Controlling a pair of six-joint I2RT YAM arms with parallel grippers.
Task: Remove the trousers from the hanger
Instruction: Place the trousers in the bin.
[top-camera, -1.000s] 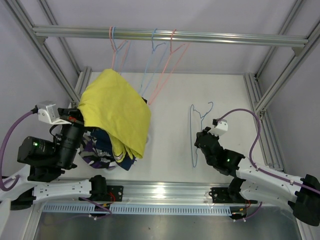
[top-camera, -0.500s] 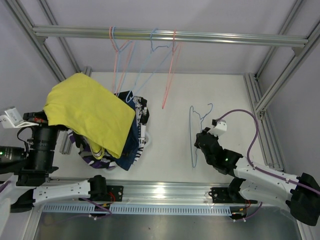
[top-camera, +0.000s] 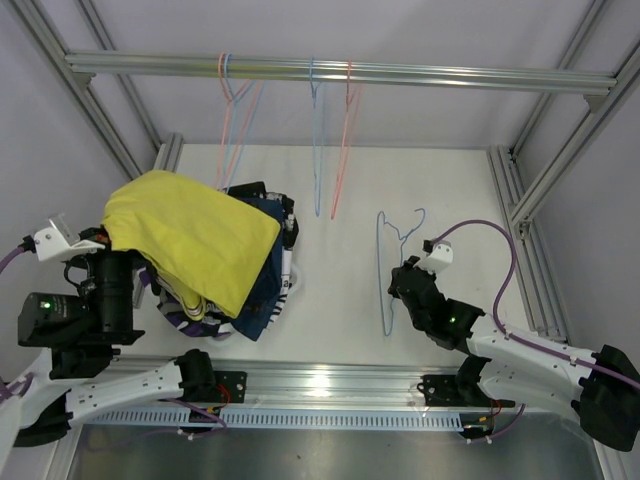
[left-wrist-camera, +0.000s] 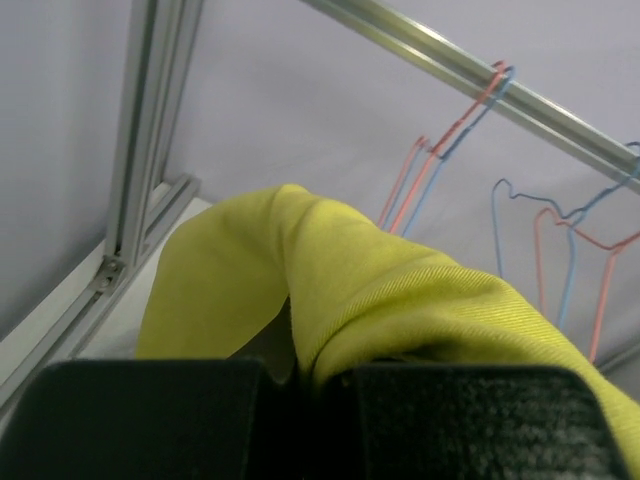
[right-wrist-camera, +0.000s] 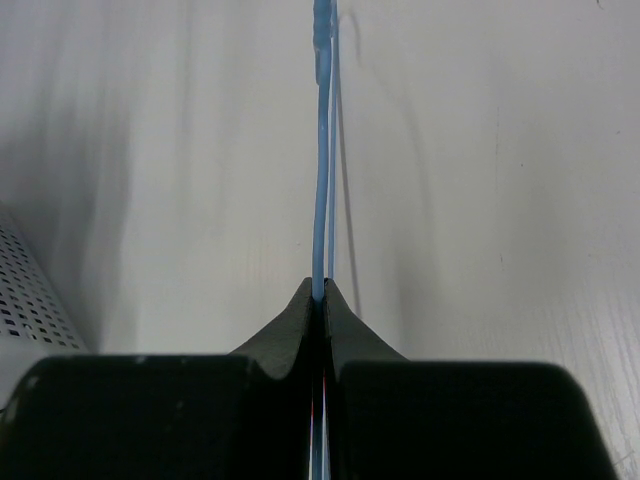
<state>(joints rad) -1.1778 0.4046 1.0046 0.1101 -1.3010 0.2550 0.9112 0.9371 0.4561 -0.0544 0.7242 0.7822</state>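
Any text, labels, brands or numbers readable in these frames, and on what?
None readable in any view.
The yellow trousers, the blue hanger in the right gripper and the rail carry no lettering.
The patterned trousers underneath show print only, too small to tell any letters.

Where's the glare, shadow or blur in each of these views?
Top view: glare on the near metal rail. Left wrist view: the left pincer is a dark blur, the yellow trousers sharper. Right wrist view: the blue hanger throws a soft shadow on the table.
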